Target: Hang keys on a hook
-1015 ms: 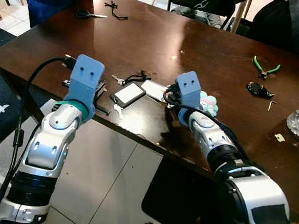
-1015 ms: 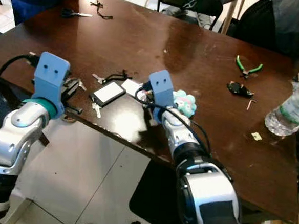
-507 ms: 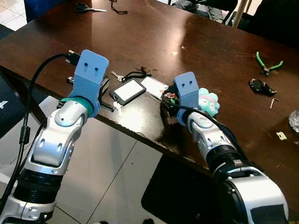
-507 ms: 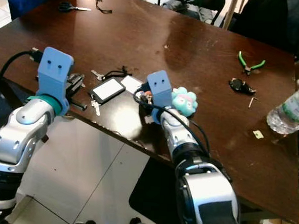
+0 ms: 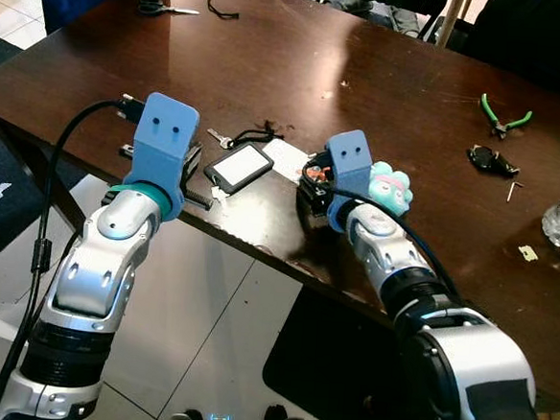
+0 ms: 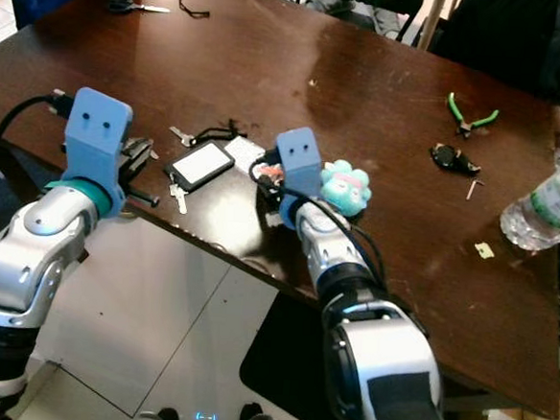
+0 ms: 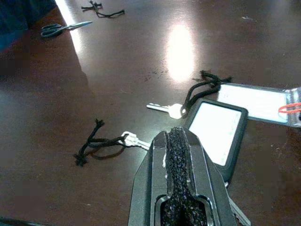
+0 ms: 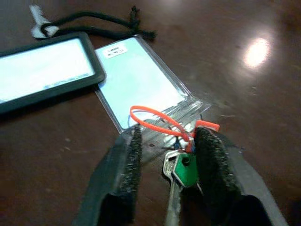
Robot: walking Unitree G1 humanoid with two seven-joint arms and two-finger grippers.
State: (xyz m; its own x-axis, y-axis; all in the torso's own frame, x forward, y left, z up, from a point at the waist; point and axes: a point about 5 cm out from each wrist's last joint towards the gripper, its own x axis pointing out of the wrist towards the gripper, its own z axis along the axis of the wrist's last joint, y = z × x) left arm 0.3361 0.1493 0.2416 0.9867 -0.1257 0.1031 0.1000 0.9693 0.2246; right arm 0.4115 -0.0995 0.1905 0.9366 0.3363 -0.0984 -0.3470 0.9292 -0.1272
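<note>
Dark brown wooden table [image 5: 271,65], cluttered. Right gripper [image 8: 164,181] sits low with fingers apart around the green-capped silver key [image 8: 181,172] on its orange loop [image 8: 155,120], apparently positioned to pinch it. Left gripper [image 7: 178,165], fingers pressed together, hovers idle beside the black-framed card holder [image 7: 217,134] (no hook visible).

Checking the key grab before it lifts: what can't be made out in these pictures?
- Right gripper: its fingers straddle the green-capped key, but the key's blade is cut off by the right wrist view's edge.
- Both eye views: the blue wrist housing hides that grasp.
- Left gripper: its closed fingers hide the bottom corner of the black-framed card.
- Clear sleeve: label print too small.
</note>
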